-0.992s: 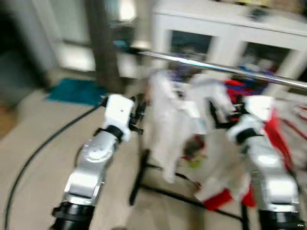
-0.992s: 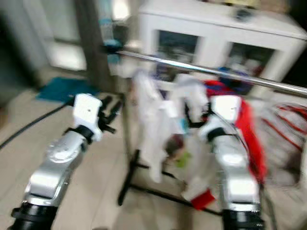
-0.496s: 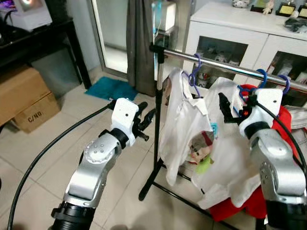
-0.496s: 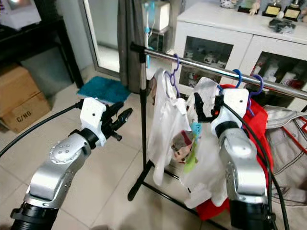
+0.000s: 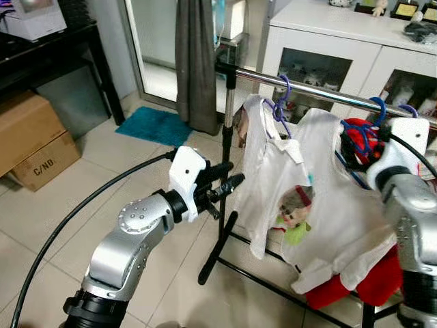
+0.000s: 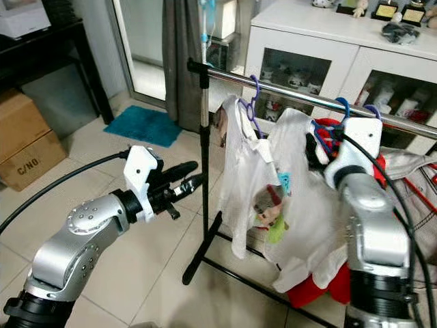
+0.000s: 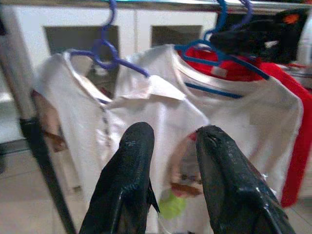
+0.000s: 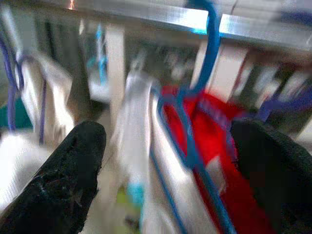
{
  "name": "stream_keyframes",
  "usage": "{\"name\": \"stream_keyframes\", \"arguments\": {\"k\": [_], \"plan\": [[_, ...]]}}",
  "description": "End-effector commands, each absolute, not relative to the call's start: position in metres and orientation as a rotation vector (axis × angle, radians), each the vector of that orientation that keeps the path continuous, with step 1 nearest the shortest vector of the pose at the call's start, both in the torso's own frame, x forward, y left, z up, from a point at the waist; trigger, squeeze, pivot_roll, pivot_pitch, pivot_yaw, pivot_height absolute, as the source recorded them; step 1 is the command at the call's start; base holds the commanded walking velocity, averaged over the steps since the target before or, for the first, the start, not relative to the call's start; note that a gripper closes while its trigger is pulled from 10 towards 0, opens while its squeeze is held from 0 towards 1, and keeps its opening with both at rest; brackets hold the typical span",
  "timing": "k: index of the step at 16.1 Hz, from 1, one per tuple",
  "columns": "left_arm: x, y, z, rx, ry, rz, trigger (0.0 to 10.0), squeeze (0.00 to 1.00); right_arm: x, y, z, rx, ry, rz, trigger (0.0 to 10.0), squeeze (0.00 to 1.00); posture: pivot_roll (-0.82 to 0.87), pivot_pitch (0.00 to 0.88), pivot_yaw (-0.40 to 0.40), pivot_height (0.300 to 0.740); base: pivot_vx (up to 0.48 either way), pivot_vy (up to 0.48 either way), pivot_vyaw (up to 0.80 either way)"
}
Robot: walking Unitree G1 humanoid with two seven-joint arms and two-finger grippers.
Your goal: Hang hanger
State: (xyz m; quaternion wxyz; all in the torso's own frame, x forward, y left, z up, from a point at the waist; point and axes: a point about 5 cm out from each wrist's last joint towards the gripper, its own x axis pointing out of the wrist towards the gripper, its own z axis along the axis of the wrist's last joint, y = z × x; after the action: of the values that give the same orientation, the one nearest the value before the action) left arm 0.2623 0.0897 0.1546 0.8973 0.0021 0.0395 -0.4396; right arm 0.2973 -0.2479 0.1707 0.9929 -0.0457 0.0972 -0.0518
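- Blue hanger (image 5: 365, 126) hooked on the rail (image 5: 307, 89), carrying a white shirt (image 5: 341, 212).
- Right gripper (image 8: 170, 161) up at the hanger's neck — jaws wide, apparently clear of it.
- Left gripper (image 5: 231, 183) beside the rack post (image 5: 225, 137) — jaws narrow, empty.

Pale beige tiled floor (image 5: 41, 219) with a small teal mat (image 5: 154, 126) lying before a bright glass door, a dark grey curtain (image 5: 195, 61) hanging beside it. White glass-fronted cabinet (image 5: 328, 41) at the back. To the left, a black table (image 5: 48, 51) over brown cardboard boxes (image 5: 31, 143).
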Motion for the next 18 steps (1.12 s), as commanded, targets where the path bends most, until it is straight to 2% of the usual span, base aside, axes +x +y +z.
{"name": "stream_keyframes", "arguments": {"k": [1,6,11,16,18], "plan": [[0.257,0.086,0.159,-0.005,0.081,-0.959,10.0,0.00,0.298,-0.254,0.167,-0.050,0.240,-0.084,10.0,0.00,-0.02,0.000,0.002,0.740,0.000,0.000,0.00],[0.257,0.084,0.166,0.038,0.025,-1.008,10.0,0.00,0.307,-0.265,0.162,0.000,0.280,-0.019,10.0,0.00,-0.02,0.000,0.000,0.740,0.000,0.000,0.00],[0.257,0.086,0.165,0.049,0.015,-0.999,10.0,0.00,0.310,-0.252,0.168,0.097,0.343,0.118,10.0,0.00,-0.02,0.000,-0.011,0.740,0.000,0.000,0.00],[0.258,0.086,0.163,0.059,0.008,-1.000,10.0,0.00,0.322,-0.259,0.186,0.114,0.354,0.062,10.0,0.00,-0.02,0.000,-0.009,0.740,0.000,0.000,0.00],[0.260,0.085,0.163,0.066,0.005,-1.002,10.0,0.00,0.329,-0.261,0.184,0.069,0.397,0.025,10.0,0.00,-0.02,0.000,-0.008,0.740,0.000,0.000,0.00]]}}
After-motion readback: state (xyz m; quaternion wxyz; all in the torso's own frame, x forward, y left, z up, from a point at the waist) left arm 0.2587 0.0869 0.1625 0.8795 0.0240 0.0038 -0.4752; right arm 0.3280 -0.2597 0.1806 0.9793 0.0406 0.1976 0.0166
